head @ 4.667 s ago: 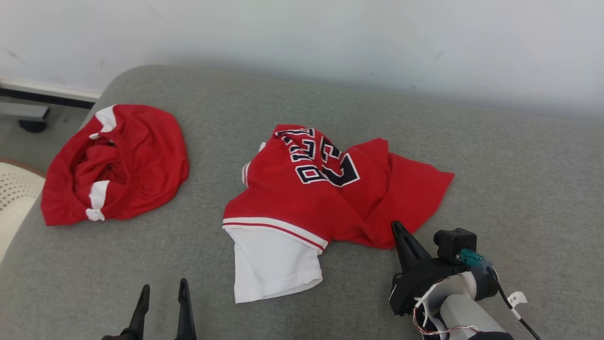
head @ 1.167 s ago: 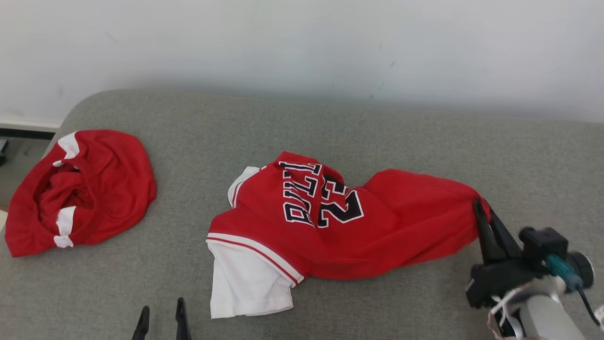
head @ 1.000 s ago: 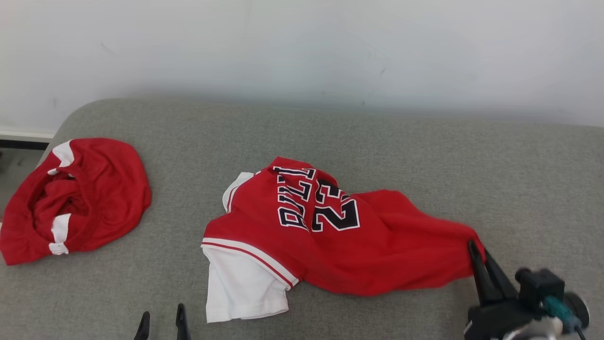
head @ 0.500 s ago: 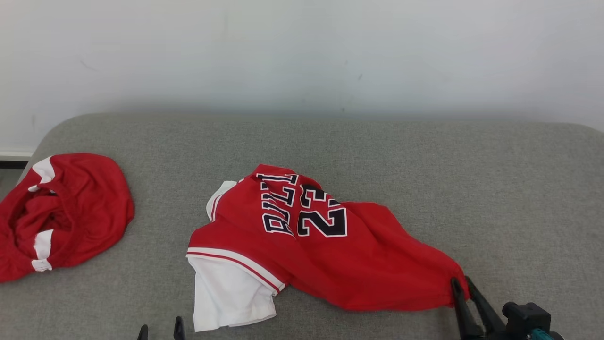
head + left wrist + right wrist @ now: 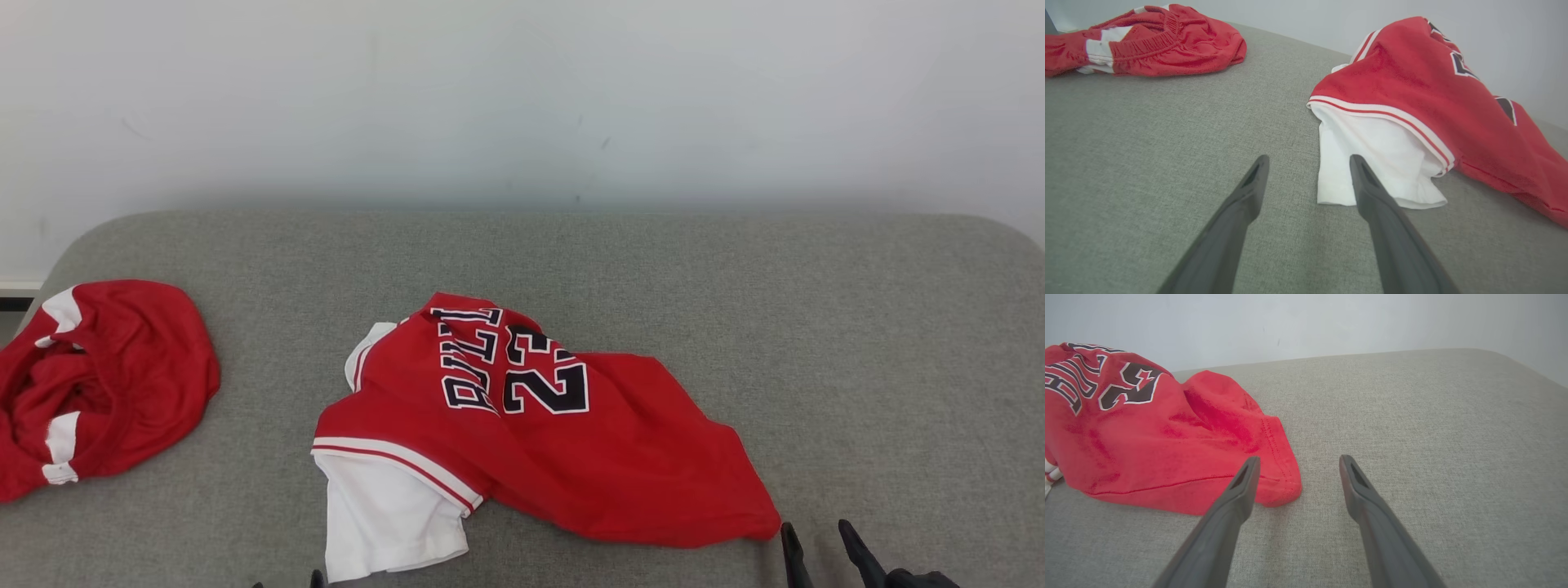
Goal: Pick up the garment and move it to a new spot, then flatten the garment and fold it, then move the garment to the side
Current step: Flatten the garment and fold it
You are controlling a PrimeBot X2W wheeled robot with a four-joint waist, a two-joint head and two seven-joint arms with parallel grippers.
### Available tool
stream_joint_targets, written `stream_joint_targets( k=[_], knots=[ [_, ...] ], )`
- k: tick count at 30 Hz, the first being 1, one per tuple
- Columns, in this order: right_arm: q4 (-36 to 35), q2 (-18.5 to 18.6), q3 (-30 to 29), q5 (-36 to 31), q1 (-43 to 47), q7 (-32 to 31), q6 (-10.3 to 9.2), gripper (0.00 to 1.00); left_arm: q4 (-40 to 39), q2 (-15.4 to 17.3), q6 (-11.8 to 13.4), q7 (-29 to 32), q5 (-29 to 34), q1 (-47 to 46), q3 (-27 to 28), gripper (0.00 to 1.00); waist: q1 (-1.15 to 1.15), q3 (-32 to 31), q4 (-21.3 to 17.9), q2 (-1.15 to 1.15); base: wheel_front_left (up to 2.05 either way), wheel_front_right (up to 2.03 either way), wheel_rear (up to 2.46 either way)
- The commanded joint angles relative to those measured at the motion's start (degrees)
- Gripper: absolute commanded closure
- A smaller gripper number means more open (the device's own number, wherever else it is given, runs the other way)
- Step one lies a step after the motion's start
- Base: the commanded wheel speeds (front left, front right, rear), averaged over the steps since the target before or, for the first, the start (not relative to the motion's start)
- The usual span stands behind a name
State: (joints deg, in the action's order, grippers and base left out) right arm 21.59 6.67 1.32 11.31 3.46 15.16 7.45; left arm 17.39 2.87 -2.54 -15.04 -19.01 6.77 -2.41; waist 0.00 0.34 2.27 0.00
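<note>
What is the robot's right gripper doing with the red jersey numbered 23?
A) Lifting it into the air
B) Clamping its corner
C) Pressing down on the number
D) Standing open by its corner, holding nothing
D: in the right wrist view the right gripper has its two fingers wide apart, and the red jersey lies slack on the grey cushion, with nothing pinched.

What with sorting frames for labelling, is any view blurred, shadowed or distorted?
Head view: sharp, even light, faint shadow under the red numbered jersey. Left wrist view: wide-angle stretch enlarges the left claw. Right wrist view: same stretch on the right claw; jersey hem crisp.
</note>
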Motion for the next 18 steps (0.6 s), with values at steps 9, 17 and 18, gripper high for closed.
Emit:
stream_joint_targets(
  k=[9, 17, 18],
  knots=[
    [8.8, 0.4, 2.0, -1.8, -7.8, 0.1, 0.09, 0.0, 8.4, 0.0, -2.5, -0.1, 2.9, -5.6, 0.0, 0.0, 0.0, 2.5, -1.5, 0.0, 0.0, 0.0, 0.0],
    [17.6, 0.0, 5.4, -1.0, -14.1, 0.1, 0.09, 0.0, 16.6, 0.0, -3.9, -0.1, 3.3, -10.6, 0.1, 0.0, 0.0, 3.9, -1.8, 0.0, 0.0, 0.0, 0.0],
    [18.4, 0.1, 5.7, -1.1, -14.5, 0.1, 0.09, 0.0, 17.4, 0.1, -4.1, -0.1, 2.9, -10.8, 0.2, 0.0, 0.0, 4.0, -1.7, 0.0, 0.0, 0.0, 0.0]
  ],
)
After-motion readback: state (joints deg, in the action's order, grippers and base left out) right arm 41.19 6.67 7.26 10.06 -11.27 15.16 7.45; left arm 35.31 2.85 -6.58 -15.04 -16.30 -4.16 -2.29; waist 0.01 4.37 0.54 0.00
